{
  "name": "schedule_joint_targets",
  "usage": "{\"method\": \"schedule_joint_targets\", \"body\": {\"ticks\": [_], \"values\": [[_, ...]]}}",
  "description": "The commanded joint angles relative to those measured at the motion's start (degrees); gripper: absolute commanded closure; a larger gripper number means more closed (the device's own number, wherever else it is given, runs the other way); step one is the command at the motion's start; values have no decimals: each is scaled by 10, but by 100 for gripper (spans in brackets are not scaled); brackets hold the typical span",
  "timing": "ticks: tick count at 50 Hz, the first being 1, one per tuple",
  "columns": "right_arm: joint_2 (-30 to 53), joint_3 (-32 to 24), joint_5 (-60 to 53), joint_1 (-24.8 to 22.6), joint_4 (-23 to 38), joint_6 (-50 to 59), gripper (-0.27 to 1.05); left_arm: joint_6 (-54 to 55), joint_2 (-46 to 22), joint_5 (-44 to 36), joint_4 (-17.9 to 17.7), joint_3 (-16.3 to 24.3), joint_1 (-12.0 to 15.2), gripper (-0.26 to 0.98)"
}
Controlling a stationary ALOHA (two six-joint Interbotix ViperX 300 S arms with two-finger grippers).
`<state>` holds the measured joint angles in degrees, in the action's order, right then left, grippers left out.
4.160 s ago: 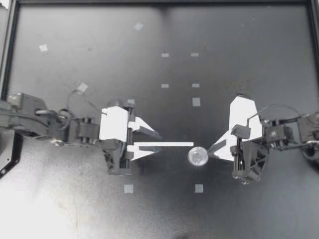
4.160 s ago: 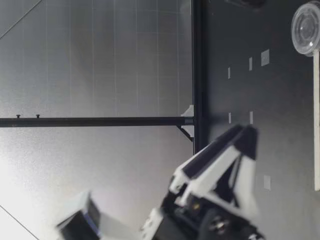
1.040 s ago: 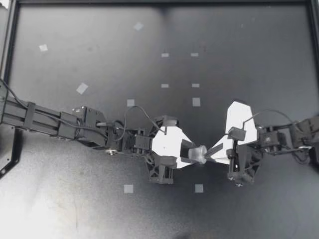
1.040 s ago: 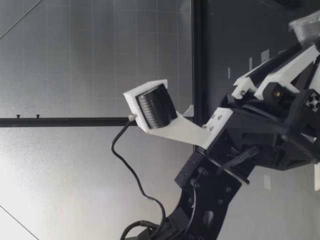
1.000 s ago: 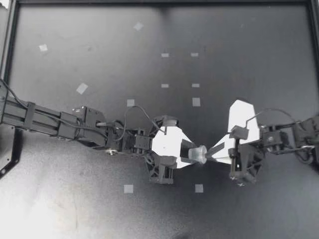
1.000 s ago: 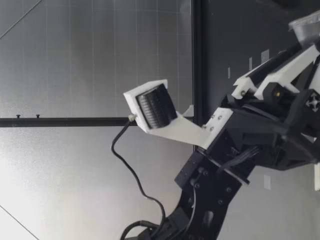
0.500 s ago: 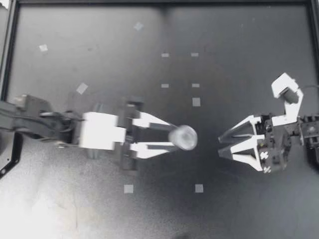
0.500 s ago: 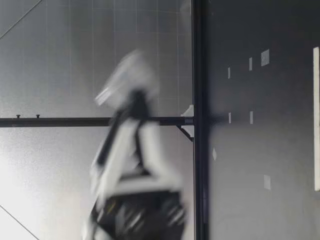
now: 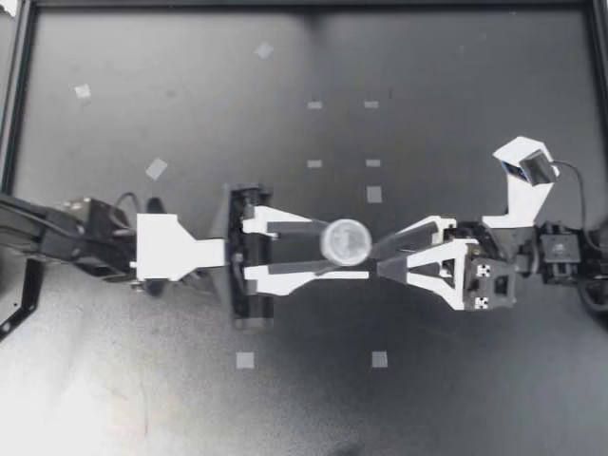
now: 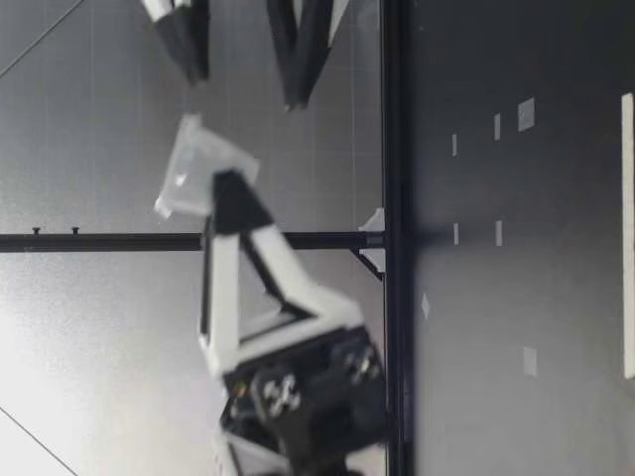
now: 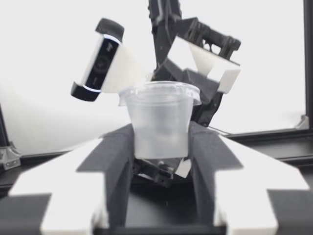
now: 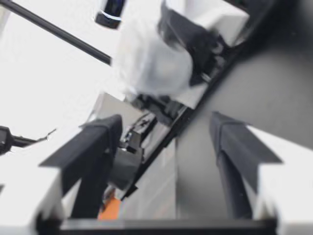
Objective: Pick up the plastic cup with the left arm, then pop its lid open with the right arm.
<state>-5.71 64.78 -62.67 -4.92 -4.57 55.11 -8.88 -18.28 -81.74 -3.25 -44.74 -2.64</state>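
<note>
**Cup up off the worktop, second arm moved in**

The dark worktop has open room above and below the arms in the top view, and both arms reach in across its side frame rails. My left gripper has its fingers closed on the clear cup, high above the surface — seconds ago the cup stood beside the white strip. My right gripper, drawn back a moment ago, now has spread fingers just beside the cup, holding nothing.
</note>
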Motion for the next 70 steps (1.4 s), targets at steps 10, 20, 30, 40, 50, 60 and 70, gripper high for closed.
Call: {"method": "schedule_joint_targets", "body": {"ticks": [10,20,30,40,50,60,70], "values": [[-30,-6,3,-2,-1,-2,8,-3,11,22,-1,12,1,69],[-49,-4,22,-2,0,-5,8,-3,11,25,-1,11,1,69],[-61,-4,12,-2,2,-5,8,-3,11,31,-1,11,2,69],[-113,-3,-3,-2,6,-40,9,1,11,41,-1,12,2,69],[-181,11,40,0,7,-182,9,9,18,43,-1,10,2,69],[-228,13,169,0,9,-423,9,39,34,43,-1,4,1,69],[-229,23,202,0,7,-581,9,48,36,43,-1,-6,1,69]]}}
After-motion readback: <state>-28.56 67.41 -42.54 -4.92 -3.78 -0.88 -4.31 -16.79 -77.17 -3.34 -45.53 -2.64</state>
